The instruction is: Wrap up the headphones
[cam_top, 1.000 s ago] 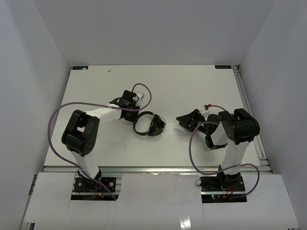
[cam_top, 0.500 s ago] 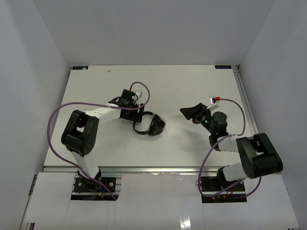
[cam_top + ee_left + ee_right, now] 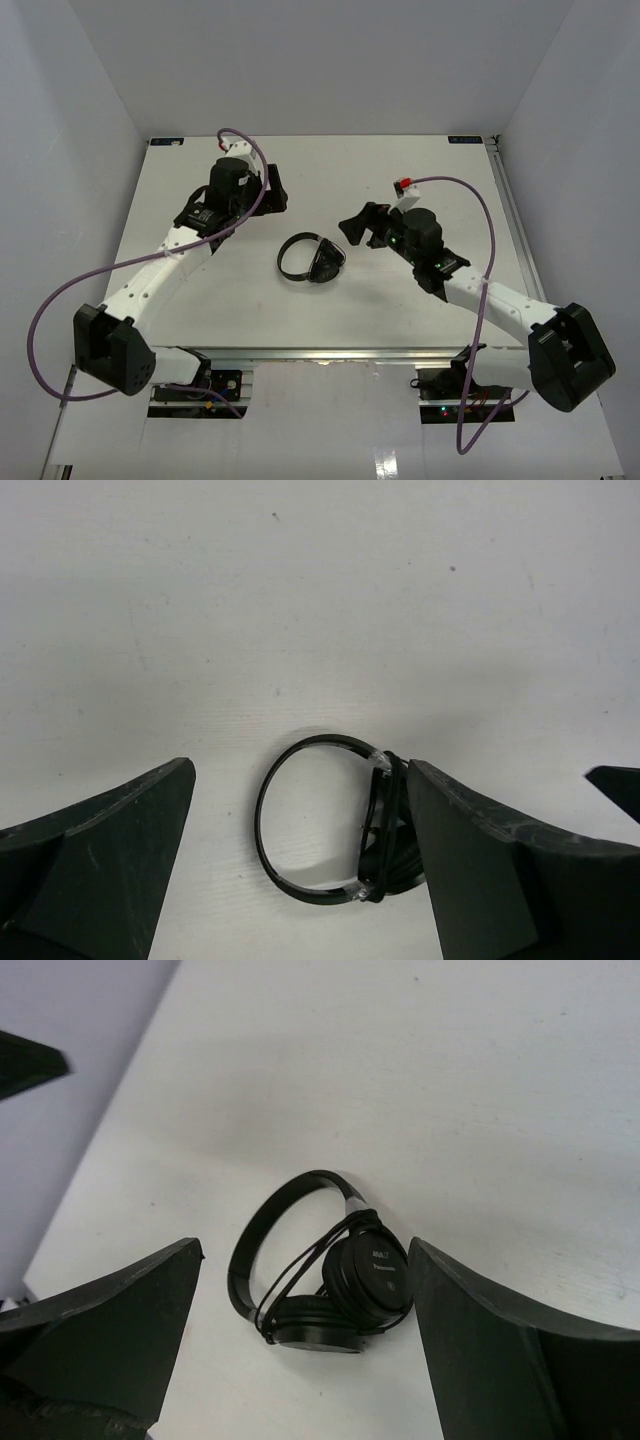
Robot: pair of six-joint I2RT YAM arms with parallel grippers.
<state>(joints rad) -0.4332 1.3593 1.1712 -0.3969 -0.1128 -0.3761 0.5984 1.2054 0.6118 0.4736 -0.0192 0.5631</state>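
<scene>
White tabletop, and at its middle lie the headphones, the thin cable seemingly wound round the folded earcups, though the loops are hard to trace; I judge the wrap done. I count one pair of headphones, two earcups, one cable, and my left gripper and right gripper flank it, both gaping wide, empty.

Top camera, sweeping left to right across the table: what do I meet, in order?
In order: left arm's black end effector, open → small black on-ear headphones, lying free on the table → right arm's black end effector, open.
</scene>
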